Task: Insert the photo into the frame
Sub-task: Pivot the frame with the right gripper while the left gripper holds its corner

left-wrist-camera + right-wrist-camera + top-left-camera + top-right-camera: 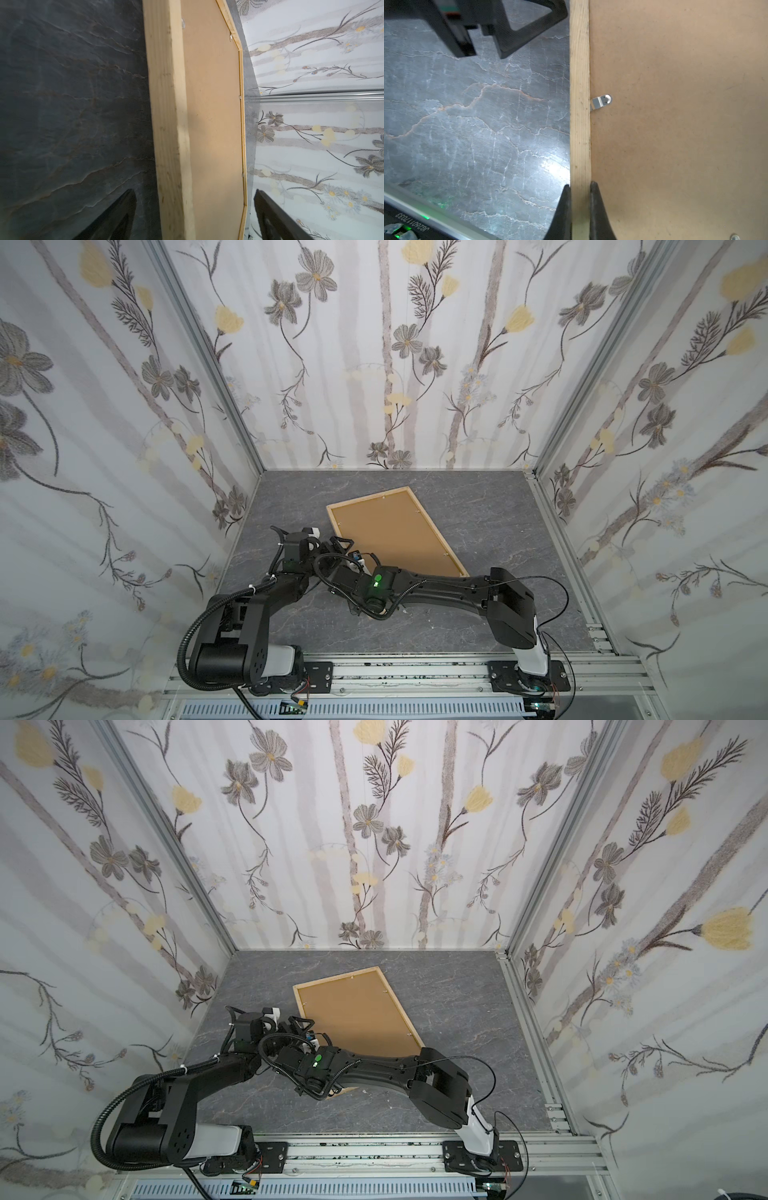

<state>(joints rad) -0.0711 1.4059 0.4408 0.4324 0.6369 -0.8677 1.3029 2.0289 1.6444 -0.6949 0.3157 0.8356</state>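
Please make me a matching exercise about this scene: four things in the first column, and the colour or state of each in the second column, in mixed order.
1. frame
2. backing panel
3. left end effector
4. right end effector

A. closed on a wooden strip
B. brown, set inside the wood strips
C. open wide
D. light natural wood

Pairs: 1-D, 2-B, 3-C, 4-A

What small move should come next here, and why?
Probably slide the open left end effector onto the frame rail: it sits beside that rail, while the right end effector is shut on it. The backing sits in the frame and no photo shows, so a two-handed hold seems wanted first.
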